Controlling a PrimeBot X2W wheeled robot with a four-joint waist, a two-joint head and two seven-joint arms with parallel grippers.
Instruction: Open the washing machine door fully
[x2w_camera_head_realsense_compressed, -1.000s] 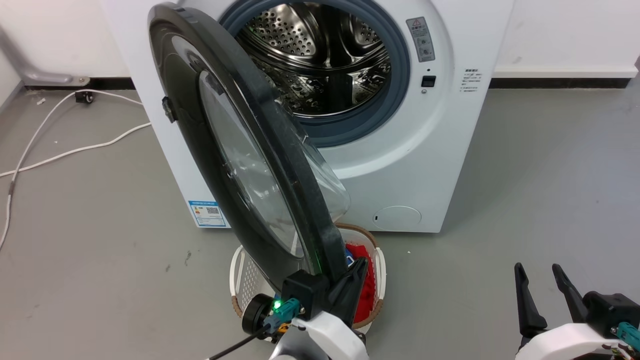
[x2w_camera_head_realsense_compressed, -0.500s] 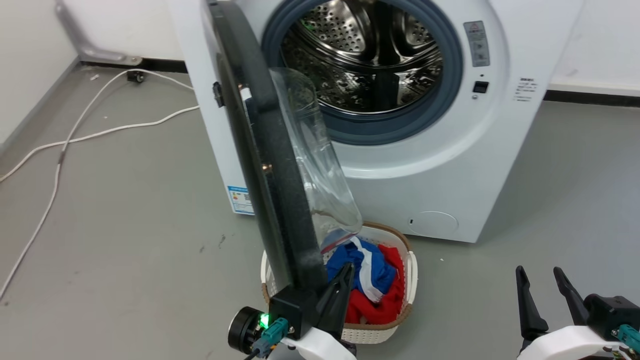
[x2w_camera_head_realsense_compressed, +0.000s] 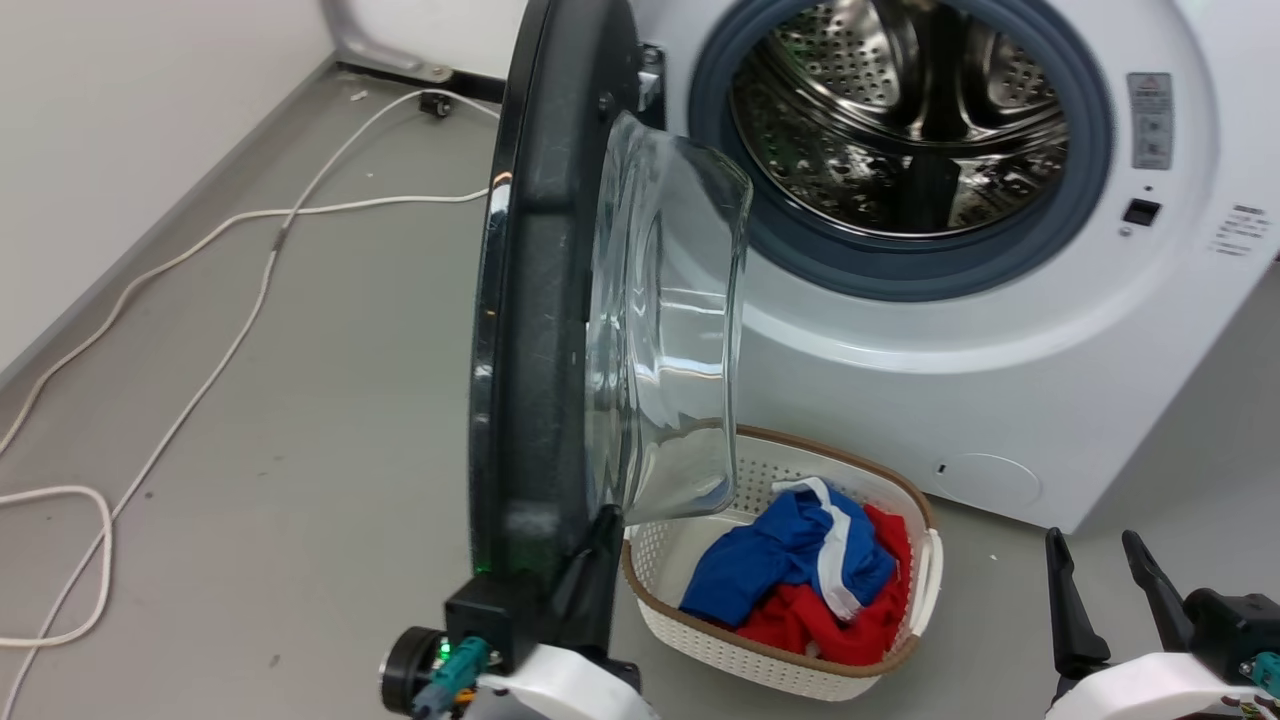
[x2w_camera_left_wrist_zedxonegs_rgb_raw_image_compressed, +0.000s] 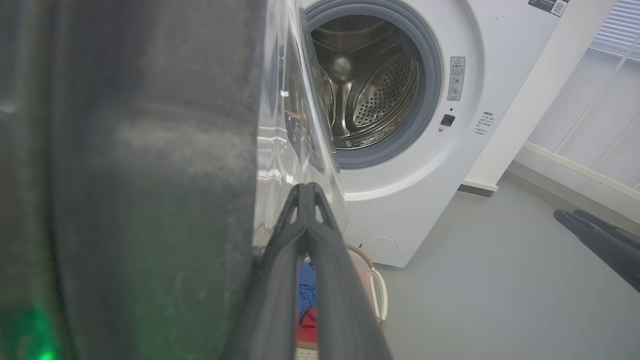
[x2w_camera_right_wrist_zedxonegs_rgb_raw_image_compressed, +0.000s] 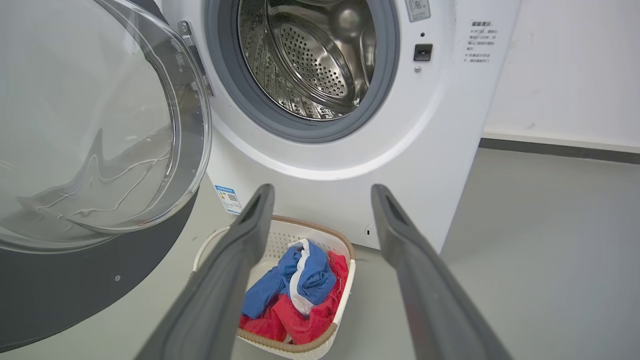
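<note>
Black door (x2w_camera_head_realsense_compressed: 530, 300) edge-on, L hand (x2w_camera_head_realsense_compressed: 556, 522) shut at its inner side, R hand (x2w_camera_head_realsense_compressed: 1091, 540) spread

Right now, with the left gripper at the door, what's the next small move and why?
Probably sweep the left gripper to the robot's left, pushing the washing machine door wider. Its shut fingers sit at the door's inner side by the glass bowl, and the door stands roughly square to the front of the washing machine, so not fully open.

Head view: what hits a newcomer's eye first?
The large round glossy black washing machine door with its bulging glass bowl stands edge-on at centre, swung well open. Right of it gapes the steel drum of the white washing machine; below, a white plastic basket of red and blue clothes.
</note>
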